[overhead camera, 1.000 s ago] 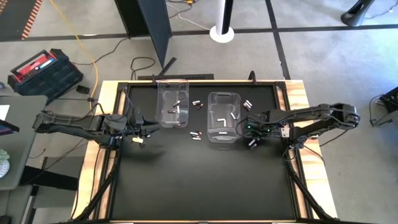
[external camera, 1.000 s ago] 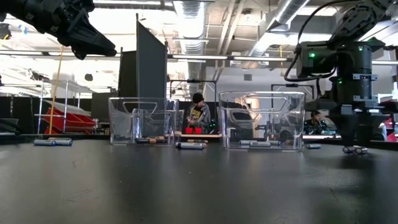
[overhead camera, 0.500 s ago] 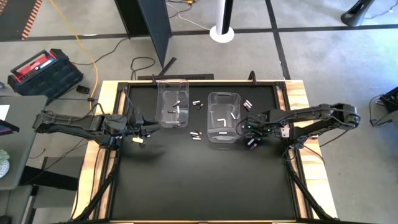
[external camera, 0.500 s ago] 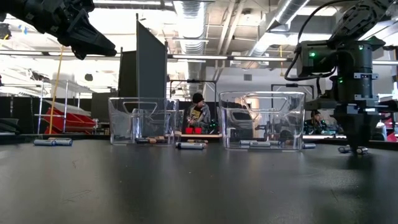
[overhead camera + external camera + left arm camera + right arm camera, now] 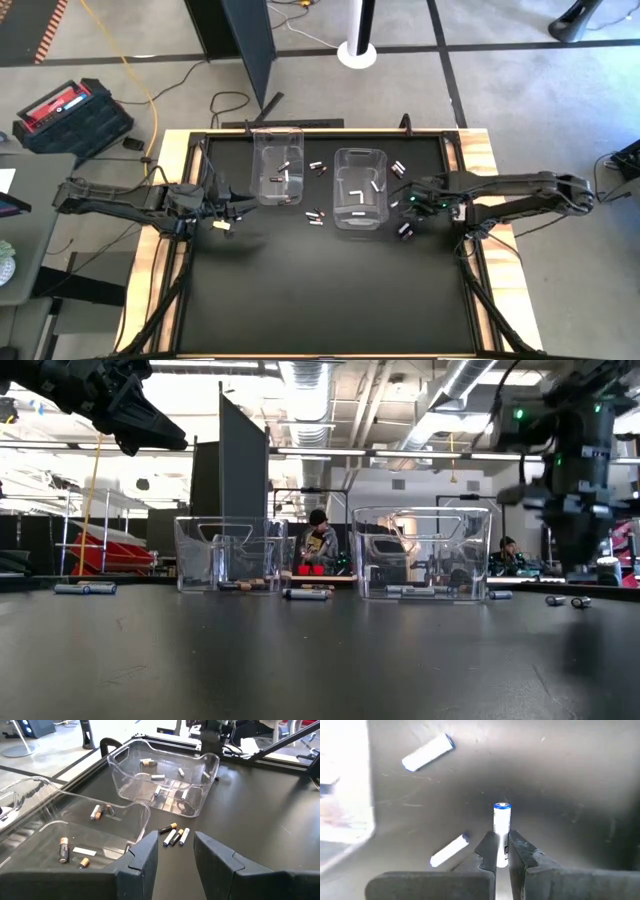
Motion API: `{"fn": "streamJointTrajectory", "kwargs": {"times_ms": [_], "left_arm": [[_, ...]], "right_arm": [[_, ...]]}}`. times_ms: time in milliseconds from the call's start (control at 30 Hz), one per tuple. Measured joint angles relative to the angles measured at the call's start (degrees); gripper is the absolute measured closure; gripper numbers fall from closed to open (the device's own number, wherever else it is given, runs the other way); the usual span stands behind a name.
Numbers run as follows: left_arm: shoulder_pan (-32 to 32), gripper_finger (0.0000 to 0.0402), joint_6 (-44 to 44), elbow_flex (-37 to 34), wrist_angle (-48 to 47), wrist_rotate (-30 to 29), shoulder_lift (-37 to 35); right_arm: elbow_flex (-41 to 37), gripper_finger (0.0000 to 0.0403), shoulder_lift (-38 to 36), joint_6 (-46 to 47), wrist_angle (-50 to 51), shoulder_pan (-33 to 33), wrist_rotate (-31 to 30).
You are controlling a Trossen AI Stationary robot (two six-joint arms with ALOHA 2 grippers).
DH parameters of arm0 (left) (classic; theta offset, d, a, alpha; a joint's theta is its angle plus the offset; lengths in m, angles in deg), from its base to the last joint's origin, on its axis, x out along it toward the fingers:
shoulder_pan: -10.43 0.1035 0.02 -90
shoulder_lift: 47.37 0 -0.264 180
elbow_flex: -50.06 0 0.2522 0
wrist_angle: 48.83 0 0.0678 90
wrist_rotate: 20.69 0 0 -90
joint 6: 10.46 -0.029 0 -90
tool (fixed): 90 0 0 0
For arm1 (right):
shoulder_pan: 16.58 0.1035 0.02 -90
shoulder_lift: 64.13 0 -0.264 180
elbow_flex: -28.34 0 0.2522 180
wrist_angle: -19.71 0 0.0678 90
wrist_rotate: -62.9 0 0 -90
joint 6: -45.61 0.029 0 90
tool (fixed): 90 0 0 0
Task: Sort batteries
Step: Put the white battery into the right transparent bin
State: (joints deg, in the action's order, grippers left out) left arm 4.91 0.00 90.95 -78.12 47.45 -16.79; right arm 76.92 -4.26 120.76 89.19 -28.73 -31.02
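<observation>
Left bin (image 5: pixel 278 166): held dark batteries (image 5: pixel 63 849).
Right bin (image 5: pixel 359 187): held white batteries (image 5: pixel 158 792).
Right tool (image 5: pixel 502 851): gripped a white cell (image 5: pixel 501 827), at 3 o'clock of the right bin.
Left tool (image 5: pixel 172 854): fingers apart, empty.

Two dark angular gripper fingers (image 5: pixel 150 857) parted above black tabletop (image 5: pixel 270 810); several small cylindrical batteries (image 5: pixel 175 835) lying loose between two clear plastic bins (image 5: pixel 212 767), each holding scattered cells.

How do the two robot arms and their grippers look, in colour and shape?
Both arms are dark, slim and jointed. The right arm carries small green lights near its wrist. The left gripper has two broad, angular dark fingers; the right gripper has narrower dark fingers.
</observation>
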Motion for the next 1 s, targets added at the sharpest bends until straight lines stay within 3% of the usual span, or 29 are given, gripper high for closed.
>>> {"fn": "streamJointTrajectory", "kwargs": {"times_ms": [233, 367, 467, 667, 1000], "left_arm": [[0.00, 0.0283, 0.23, 0.00, 0.00, 0.00, 0.01], [0.00, 0.0283, 0.52, 0.00, 0.00, 0.00, 0.01], [0.00, 0.0283, 1.05, 0.00, 0.00, 0.00, 0.01], [0.00, 0.0283, 2.25, 0.00, -0.02, 0.00, 0.01], [0.00, 0.0283, 2.87, 0.00, -0.04, 0.02, 0.01]], "right_arm": [[8.95, 0.0370, -6.10, -4.23, 3.49, 0.00, -8.53], [16.09, 0.0370, -6.16, -10.54, 1.65, -0.69, -13.91], [21.41, 0.0370, -4.13, -17.84, -2.75, -2.90, -14.33], [33.44, 0.0371, 6.37, -32.18, -5.60, -7.40, -12.95], [50.67, 0.0371, 31.03, -53.06, -1.76, -12.24, 0.43]]}}
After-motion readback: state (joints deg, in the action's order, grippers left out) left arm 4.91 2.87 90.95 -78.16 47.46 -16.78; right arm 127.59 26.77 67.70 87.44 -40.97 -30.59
